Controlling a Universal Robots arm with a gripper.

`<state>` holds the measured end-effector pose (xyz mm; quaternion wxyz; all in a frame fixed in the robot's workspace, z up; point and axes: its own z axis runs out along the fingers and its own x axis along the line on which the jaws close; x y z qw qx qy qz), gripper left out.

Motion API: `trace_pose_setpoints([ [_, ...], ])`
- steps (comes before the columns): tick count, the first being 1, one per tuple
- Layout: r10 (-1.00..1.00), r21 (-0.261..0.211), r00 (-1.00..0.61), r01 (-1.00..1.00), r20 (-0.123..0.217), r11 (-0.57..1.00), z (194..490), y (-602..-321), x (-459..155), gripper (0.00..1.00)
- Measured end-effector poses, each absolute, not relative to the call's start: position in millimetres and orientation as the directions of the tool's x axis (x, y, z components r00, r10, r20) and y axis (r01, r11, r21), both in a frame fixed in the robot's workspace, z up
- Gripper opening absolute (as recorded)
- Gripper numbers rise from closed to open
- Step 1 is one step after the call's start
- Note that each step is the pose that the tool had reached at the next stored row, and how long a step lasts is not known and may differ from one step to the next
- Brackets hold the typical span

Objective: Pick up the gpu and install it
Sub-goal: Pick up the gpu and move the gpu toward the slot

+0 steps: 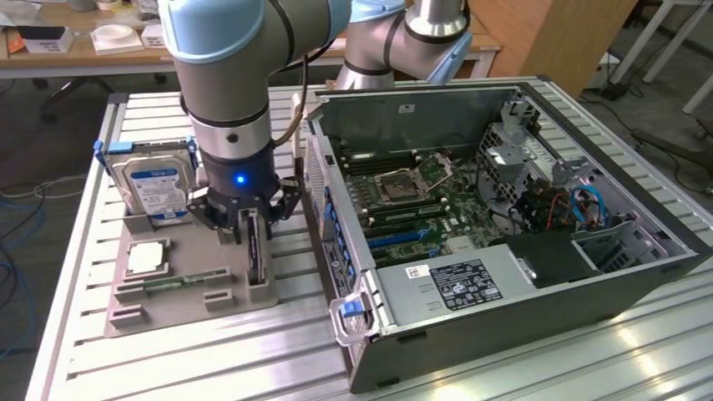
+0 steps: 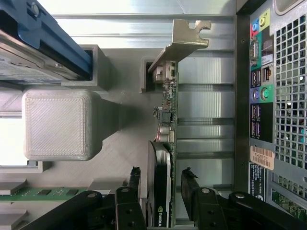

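Black two-finger gripper [image 2: 162, 181] hangs spread and unclamped astride the thin green gpu card [image 2: 169, 103], which stands on edge in the grey printed holder [image 1: 179, 313] beside the case, long axis square to the finger gap, silver end bracket [image 2: 184, 38] at the far end.

NVIDIA logo on the gpu [image 2: 160, 184], case sticker [image 2: 263, 157] illegible

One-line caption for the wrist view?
The gripper, jaws open, straddles the gpu standing on edge in its grey holder, beside the computer case.
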<state>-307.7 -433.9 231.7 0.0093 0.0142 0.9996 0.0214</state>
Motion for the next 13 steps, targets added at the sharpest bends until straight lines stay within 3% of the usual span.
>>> trace_pose_setpoints([
  [5, 0.029, 0.043, -0.999, 0.028, -0.018, 0.999, 231.7, -433.9, -307.7, 0.46],
  [6, 0.029, 0.043, -0.999, 0.028, -0.018, 0.999, 231.7, -433.9, -307.7, 0.39],
  [13, 0.029, 0.043, -0.999, 0.028, -0.018, 0.999, 231.7, -433.9, -308.6, 0.39],
])
